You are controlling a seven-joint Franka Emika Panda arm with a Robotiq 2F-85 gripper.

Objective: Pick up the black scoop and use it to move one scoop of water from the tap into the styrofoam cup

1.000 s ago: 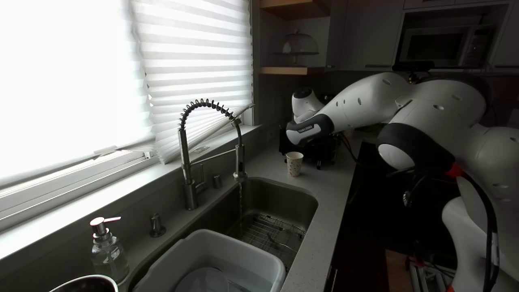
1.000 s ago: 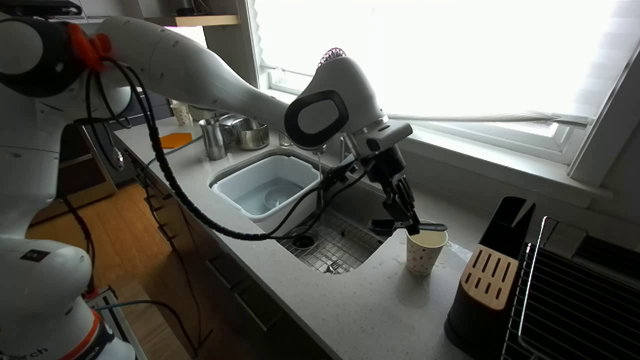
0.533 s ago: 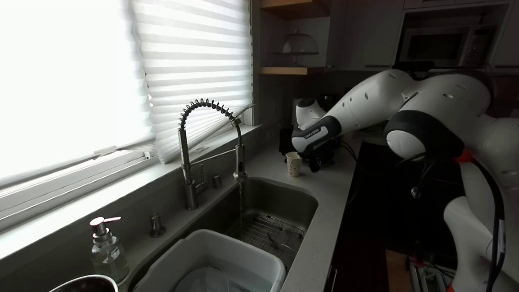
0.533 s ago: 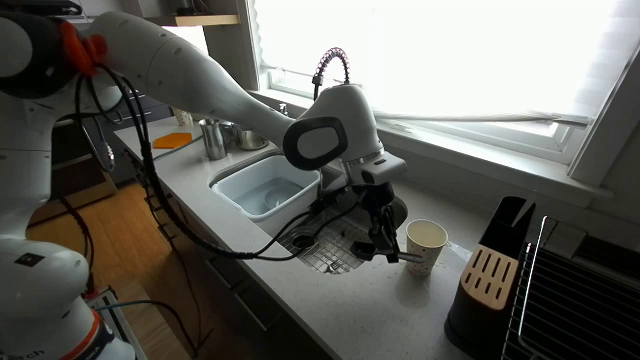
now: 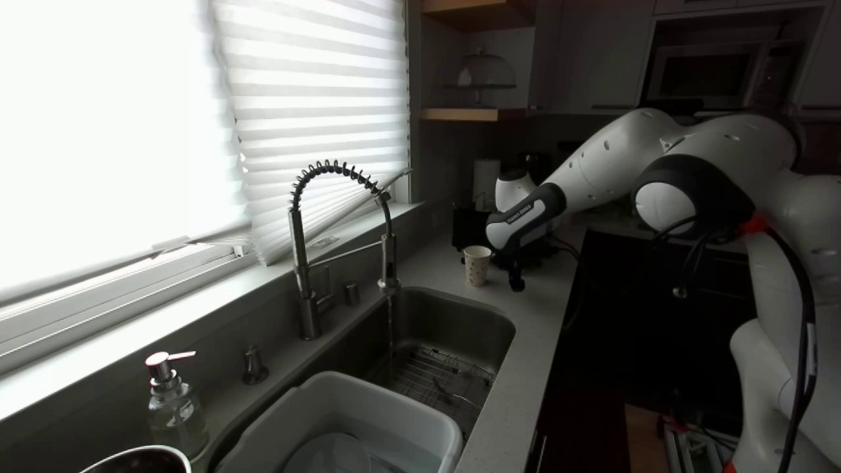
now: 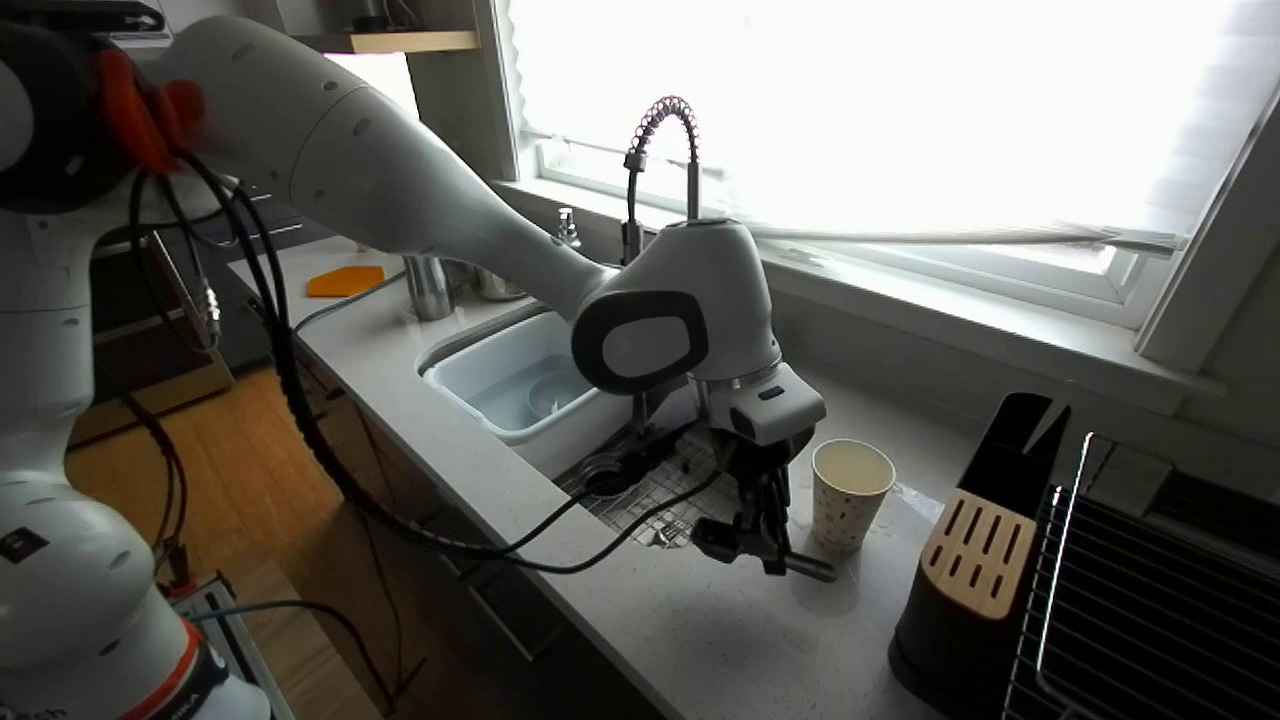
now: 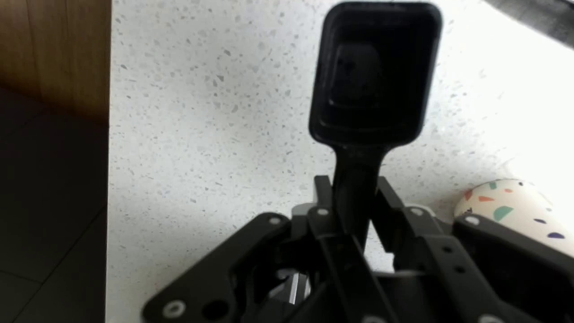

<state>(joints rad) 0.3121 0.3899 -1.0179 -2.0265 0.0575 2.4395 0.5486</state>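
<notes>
My gripper (image 7: 353, 190) is shut on the handle of the black scoop (image 7: 376, 76) in the wrist view. The scoop's square bowl points away from the fingers; whether it holds water I cannot tell. In an exterior view the gripper (image 6: 765, 560) holds the scoop (image 6: 810, 567) low over the counter, close beside the styrofoam cup. The cup (image 6: 850, 515) stands upright, pale with coloured specks; it also shows in an exterior view (image 5: 477, 268) and partly in the wrist view (image 7: 515, 208). The chrome tap (image 5: 299, 256) runs a thin stream into the sink.
A white tub (image 5: 394, 401) with water sits in the sink (image 5: 453, 295). A black utensil holder with a wooden top (image 6: 980, 555) and a wire rack (image 6: 1150, 600) stand beyond the cup. A soap bottle (image 5: 177, 414) stands near the tub. The counter's front edge (image 7: 109, 179) is near the gripper.
The gripper and scoop have come down from the cup's rim height to near the counter and shifted away from over the cup toward the counter's front. The scoop stays held. The cup has not moved.
</notes>
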